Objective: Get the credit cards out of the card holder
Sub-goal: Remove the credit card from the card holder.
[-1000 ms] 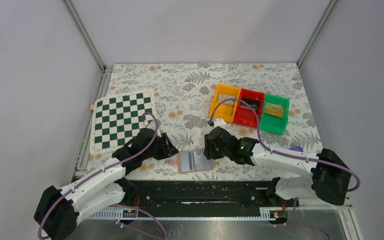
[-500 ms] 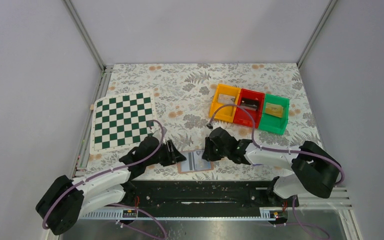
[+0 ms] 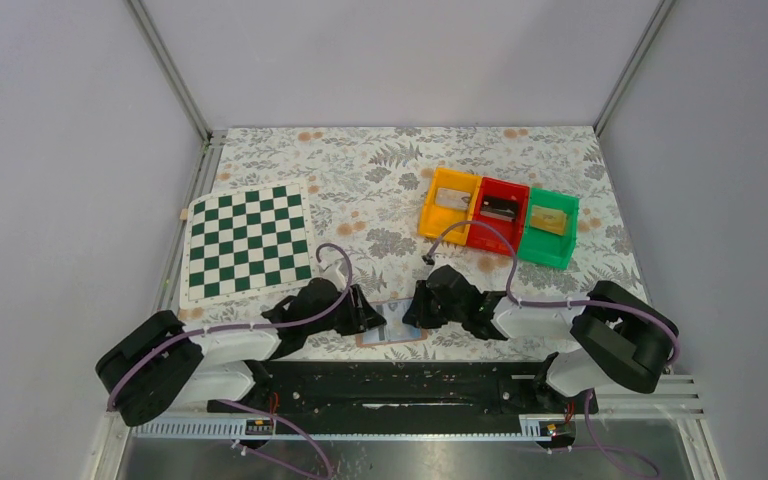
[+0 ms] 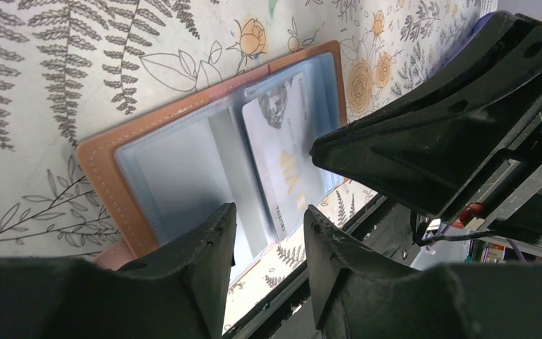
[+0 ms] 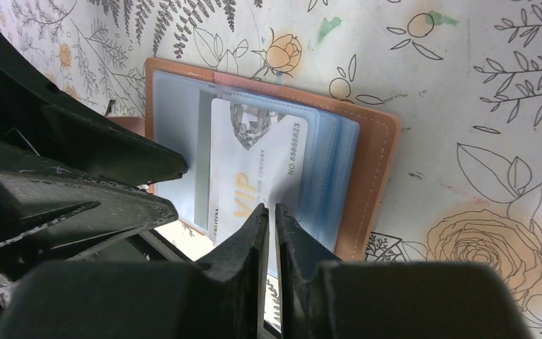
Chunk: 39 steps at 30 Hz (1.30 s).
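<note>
The card holder (image 3: pixel 392 327) lies open on the floral cloth near the table's front edge, a tan border (image 5: pixel 375 162) around clear sleeves. A whitish credit card (image 5: pixel 254 159) marked VIP lies inside its sleeve; the left wrist view also shows this card (image 4: pixel 282 141). My right gripper (image 5: pixel 271 208) has its jaws nearly together, tips down on the card's near end, with nothing visibly between them. My left gripper (image 4: pixel 268 212) is open, one finger over the holder's (image 4: pixel 113 152) empty half. Both grippers (image 3: pixel 372 318) (image 3: pixel 413 312) flank the holder.
A green-and-white chessboard (image 3: pixel 248 245) lies at the left. Orange (image 3: pixel 450 205), red (image 3: pixel 497 214) and green (image 3: pixel 548 228) bins stand in a row at the back right. The black rail (image 3: pixel 400 380) runs just below the holder, and the two grippers sit close together.
Both arms have dropped lower and closed in on the holder. The right jaws have gone from open to nearly together. The left jaws kept about the same width.
</note>
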Available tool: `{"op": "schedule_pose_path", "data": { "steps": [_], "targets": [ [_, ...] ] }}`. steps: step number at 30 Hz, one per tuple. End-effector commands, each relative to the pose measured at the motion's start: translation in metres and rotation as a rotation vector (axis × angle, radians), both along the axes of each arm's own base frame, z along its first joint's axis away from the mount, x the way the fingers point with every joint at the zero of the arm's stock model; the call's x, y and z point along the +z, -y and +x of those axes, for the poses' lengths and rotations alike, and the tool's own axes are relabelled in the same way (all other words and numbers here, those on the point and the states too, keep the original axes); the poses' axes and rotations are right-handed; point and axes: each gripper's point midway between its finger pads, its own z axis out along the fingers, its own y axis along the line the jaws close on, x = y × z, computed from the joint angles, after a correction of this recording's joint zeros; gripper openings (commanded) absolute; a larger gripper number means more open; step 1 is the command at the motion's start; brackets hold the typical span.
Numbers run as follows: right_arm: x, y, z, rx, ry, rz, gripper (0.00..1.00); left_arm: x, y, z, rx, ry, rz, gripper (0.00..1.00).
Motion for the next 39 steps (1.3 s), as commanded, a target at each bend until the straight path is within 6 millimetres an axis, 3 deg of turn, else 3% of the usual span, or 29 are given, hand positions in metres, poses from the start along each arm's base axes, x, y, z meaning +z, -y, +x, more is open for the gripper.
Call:
{"op": "schedule_pose_path", "data": {
  "steps": [1, 14, 25, 28, 34, 39],
  "targets": [
    [-0.015, 0.012, -0.006, -0.030, -0.039, -0.031, 0.15, 0.011, 0.011, 0.015, 0.046, 0.068, -0.065, 0.40],
    [-0.021, 0.013, -0.011, -0.042, -0.065, -0.005, 0.14, 0.000, 0.025, 0.010, 0.038, 0.038, -0.128, 0.35],
    [-0.024, 0.012, -0.014, -0.050, -0.080, 0.011, 0.12, 0.021, 0.038, 0.003, 0.003, 0.059, -0.269, 0.27],
    [-0.016, 0.013, -0.010, -0.048, -0.051, 0.003, 0.12, 0.008, 0.033, 0.003, 0.029, 0.024, -0.220, 0.27],
    [0.020, 0.014, -0.002, -0.034, 0.023, 0.010, 0.15, -0.012, 0.017, 0.006, 0.092, 0.001, -0.107, 0.28],
    [0.026, 0.023, 0.004, -0.052, 0.066, -0.039, 0.19, -0.015, 0.012, 0.010, 0.111, 0.021, -0.042, 0.31]
  ]
}}
